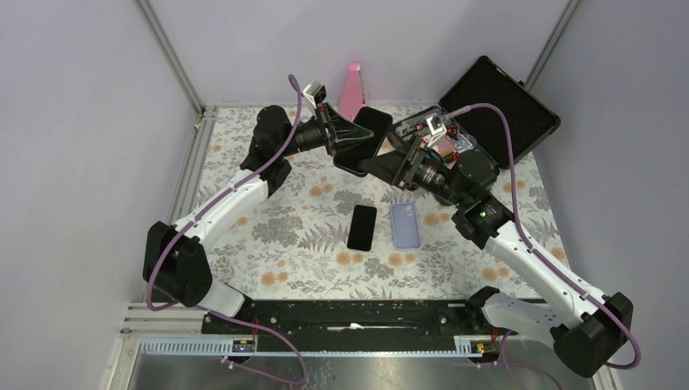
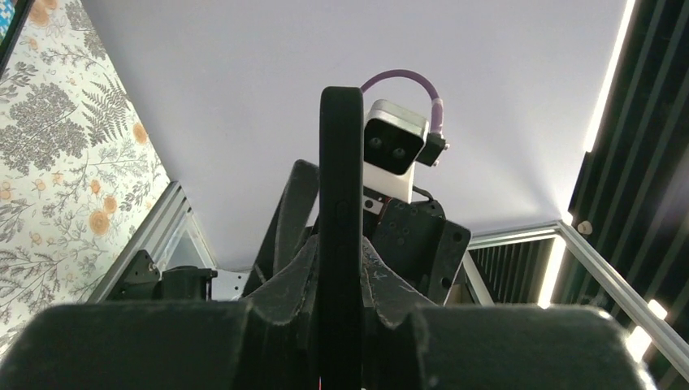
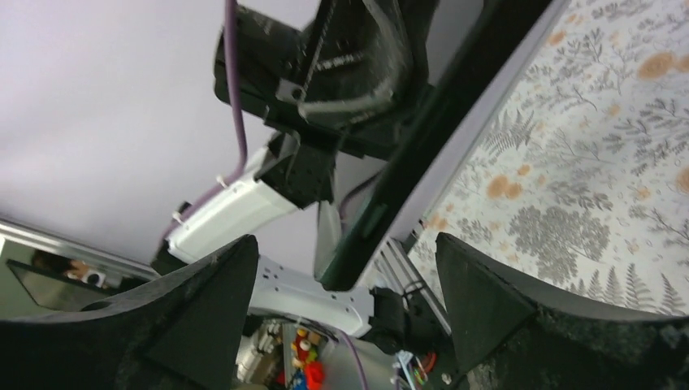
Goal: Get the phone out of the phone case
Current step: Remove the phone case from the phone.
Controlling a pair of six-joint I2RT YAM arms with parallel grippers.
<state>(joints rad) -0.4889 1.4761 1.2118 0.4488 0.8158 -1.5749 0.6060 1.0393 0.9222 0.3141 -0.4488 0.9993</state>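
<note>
Above table [image 1: 276, 244], phone case [image 1: 361, 140] clenched in left jaws; right jaws released, just beside.

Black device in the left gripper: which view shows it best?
Top external: the black device shows its broad face, raised above the table, clamped in the left gripper. Left wrist sees only its thin edge; right wrist, a dark diagonal strip.

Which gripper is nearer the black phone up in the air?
Left: the left gripper is clamped on the black phone; the right gripper is open, close by its lower end.
</note>
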